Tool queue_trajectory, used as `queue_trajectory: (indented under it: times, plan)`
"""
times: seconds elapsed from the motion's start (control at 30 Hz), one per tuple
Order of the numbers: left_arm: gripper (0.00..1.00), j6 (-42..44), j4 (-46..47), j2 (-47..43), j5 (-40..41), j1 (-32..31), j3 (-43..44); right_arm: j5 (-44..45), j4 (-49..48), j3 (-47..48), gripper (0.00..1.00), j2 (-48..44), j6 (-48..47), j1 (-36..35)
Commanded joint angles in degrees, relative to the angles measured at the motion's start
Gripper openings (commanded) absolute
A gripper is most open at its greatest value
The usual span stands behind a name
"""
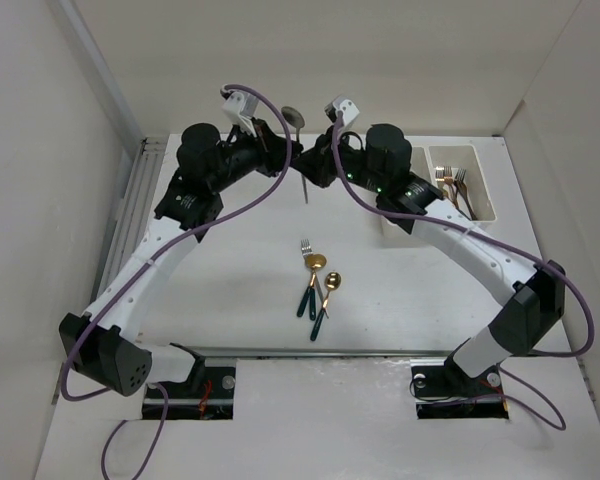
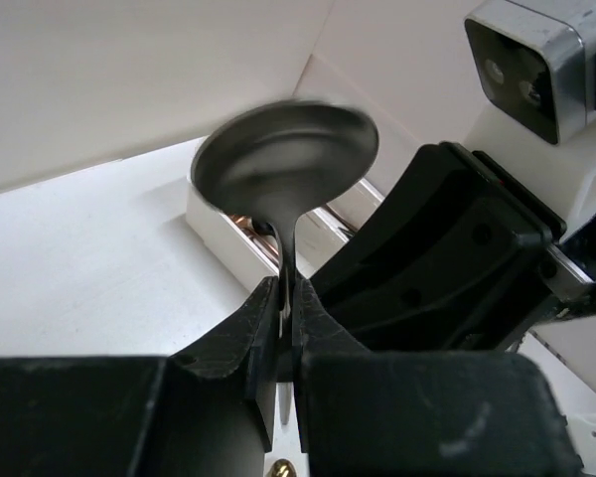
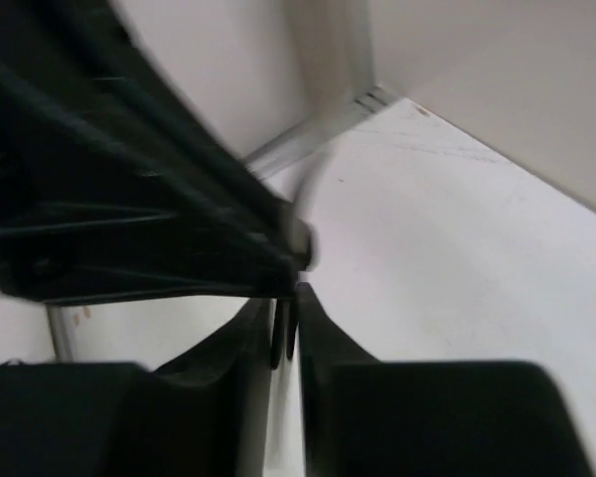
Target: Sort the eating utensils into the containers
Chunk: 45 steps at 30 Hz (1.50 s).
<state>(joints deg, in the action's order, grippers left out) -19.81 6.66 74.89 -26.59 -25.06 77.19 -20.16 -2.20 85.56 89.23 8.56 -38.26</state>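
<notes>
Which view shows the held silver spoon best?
Left wrist: the silver spoon is large and sharp, its neck pinched in the left tool. Top external shows it small between the arms; right wrist shows only a blurred sliver of handle.

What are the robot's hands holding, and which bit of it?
The left gripper pinches a silver spoon by its neck, just under the bowl. The right gripper is at its handle; too blurred to tell if it grips.
</notes>
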Motion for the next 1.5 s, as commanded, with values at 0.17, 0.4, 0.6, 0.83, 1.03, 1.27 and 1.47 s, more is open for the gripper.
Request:
queue_trajectory:
  times: [0.17,0.4,0.6,0.83,1.03,1.27,1.47]
  plan:
    - [0.00,-1.37,3.90,-2.65,-1.27,-0.78,-1.25,0.65,-3.87,2.68,0.00,-0.29,0.94,-0.06]
    - [1.00,-0.85,0.73,-2.65,-1.27,-0.78,-1.78,7.31,-1.51,0.93,0.00,-1.52,1.55,3.08]
    - [1.00,4.24,-4.35,-3.17,6.71,-0.78,-2.30,19.35,17.64,5.75,0.00,5.84,-1.51,15.57]
    - [1.00,9.00,-11.04,-3.70,17.97,-0.78,-4.06,24.47,19.96,7.25,0.00,17.11,-6.35,27.09]
    - [1.00,9.53,-11.05,-6.51,20.61,-0.78,-7.57,25.25,21.69,7.69,0.00,23.96,-6.36,30.17]
    - [1.00,10.05,-11.05,-7.13,23.07,-0.78,-9.51,26.84,24.70,8.31,0.40,23.89,-6.97,30.17]
    - [1.00,10.06,-10.43,-7.66,24.30,-0.78,-10.65,29.03,23.91,6.03,0.66,15.64,-8.12,28.78]
